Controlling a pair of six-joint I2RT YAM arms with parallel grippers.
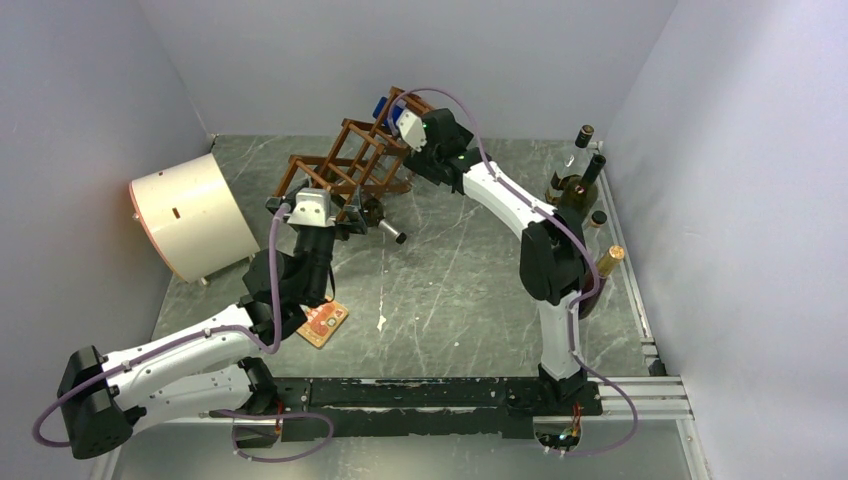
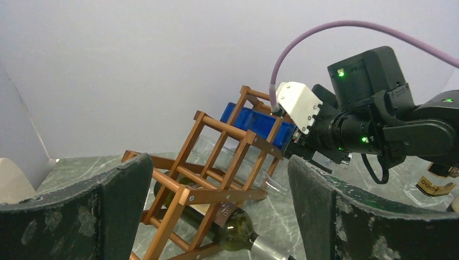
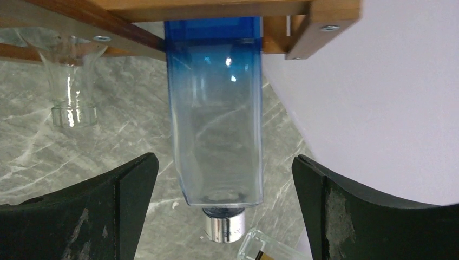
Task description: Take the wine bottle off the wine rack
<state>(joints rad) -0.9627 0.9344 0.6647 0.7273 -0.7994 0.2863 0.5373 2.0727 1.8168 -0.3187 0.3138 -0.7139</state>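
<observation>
not done yet, i'd say. the blue wine bottle point(image 3: 216, 108) sits in the top cell of the tilted wine rack point(image 1: 350, 165), with the right gripper point(image 3: 224, 173) spread wide around it, not touching. a green wine bottle point(image 2: 233, 230) lies in a low cell. the left gripper point(image 2: 219, 160) gapes empty nearby. other bottles point(image 1: 580, 175) stand on the worktop point(image 1: 450, 280) at the right.

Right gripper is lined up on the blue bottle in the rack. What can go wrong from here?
1. Nothing holds the wine rack: the left gripper is open near it, so pulling the blue bottle may drag the rack.
2. The right gripper straddles the bottle's smooth body, open; a weak grip may slip.
3. The right elbow is close to standing bottles; retracting might topple them.
</observation>
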